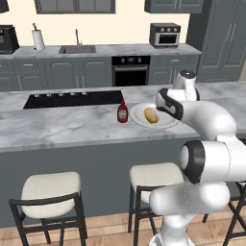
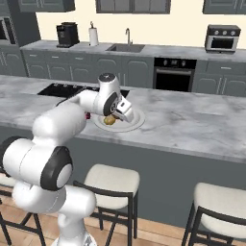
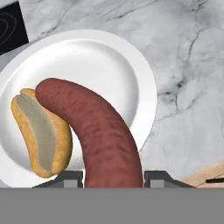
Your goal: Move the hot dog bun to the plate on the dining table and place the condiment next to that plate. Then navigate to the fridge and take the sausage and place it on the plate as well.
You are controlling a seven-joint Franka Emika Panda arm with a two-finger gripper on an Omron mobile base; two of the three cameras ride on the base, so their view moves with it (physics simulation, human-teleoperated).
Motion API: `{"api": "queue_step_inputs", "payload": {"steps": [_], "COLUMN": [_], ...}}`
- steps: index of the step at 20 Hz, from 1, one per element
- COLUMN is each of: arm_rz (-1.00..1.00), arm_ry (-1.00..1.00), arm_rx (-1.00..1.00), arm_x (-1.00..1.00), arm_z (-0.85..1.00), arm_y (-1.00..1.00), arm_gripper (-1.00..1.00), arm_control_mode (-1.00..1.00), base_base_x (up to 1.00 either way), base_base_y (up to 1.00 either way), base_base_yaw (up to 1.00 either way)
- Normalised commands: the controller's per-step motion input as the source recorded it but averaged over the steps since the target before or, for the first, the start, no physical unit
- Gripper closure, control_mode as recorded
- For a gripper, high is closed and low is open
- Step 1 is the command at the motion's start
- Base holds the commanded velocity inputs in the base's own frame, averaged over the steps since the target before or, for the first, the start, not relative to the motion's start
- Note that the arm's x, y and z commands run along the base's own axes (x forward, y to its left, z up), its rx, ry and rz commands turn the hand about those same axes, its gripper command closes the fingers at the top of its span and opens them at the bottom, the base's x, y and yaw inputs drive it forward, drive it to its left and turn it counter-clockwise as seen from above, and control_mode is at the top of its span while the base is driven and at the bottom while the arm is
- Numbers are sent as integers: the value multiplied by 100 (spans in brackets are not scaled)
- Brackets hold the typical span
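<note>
Claw was clamped on the sausage, w/ finger tips at either side of its near end, hanging over the plate. Hot dog bun lay on the plate at abt 8 o'clock in hand view, sausage's far end overlapping it. Ketchup bottle stood just beside the plate at 9 o'clock in left base view, on the dining table. Bun & condiment steps looked done; only releasing the sausage onto the plate was left.

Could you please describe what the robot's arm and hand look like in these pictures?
The arm is made of smooth, rounded glossy white segments with dark grey to black bands at the joints. The hand ends in two small dark grey finger tips. No cables are visible.
</note>
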Motion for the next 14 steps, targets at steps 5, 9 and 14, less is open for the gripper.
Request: {"api": "queue_step_inputs", "payload": {"steps": [5, 9, 14], "arm_rz": [-2, -4, -5], "arm_ry": [0, 0, 4], "arm_rx": [1, 0, 1], "arm_x": [45, 36, 51], "arm_z": [-44, -30, -17], "arm_y": [-5, 0, -4], "arm_gripper": [100, 100, 100], "arm_control_mode": [-100, -100, -100], "base_base_x": [0, 0, 0], "base_base_y": [0, 0, 0], "base_base_yaw": [0, 0, 0]}}
